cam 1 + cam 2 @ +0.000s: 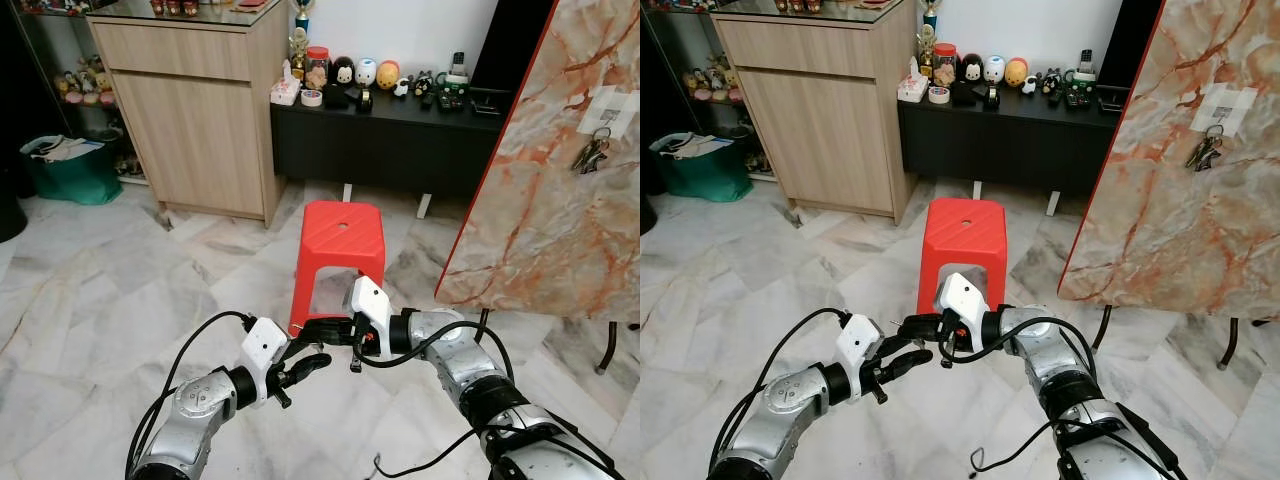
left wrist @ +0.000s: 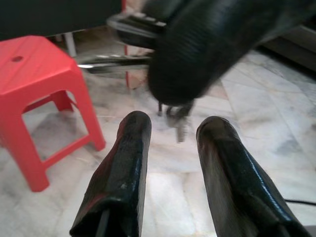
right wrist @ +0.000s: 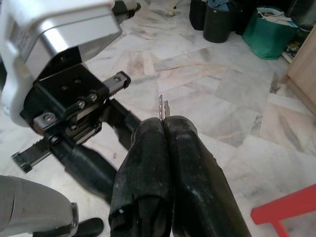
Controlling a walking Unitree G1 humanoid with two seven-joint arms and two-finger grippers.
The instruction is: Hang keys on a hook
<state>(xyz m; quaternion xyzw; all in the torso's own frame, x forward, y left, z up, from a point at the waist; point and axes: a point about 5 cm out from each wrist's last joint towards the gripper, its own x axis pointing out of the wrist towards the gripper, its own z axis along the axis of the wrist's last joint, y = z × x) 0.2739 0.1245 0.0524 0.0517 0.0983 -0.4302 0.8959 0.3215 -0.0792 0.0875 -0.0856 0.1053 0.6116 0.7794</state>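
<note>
My right gripper (image 1: 308,329) is shut on a small bunch of keys (image 2: 178,121), which dangles under its fingers well above the floor; a key tip (image 3: 163,103) sticks out past the closed fingertips. Just below and beside it, my left gripper (image 1: 303,367) is open, with its two fingers (image 2: 126,163) pointing at the hanging keys without touching them. On the upright marble panel (image 1: 540,200) at the right, a white patch (image 1: 608,104) carries a hook from which another bunch of keys (image 1: 590,153) hangs.
A red plastic stool (image 1: 340,240) stands just beyond the grippers. Behind it is a low black bench (image 1: 390,130) with toys and jars. A wooden cabinet (image 1: 190,120) and a green bag (image 1: 70,170) stand at the left. The floor is marble tile.
</note>
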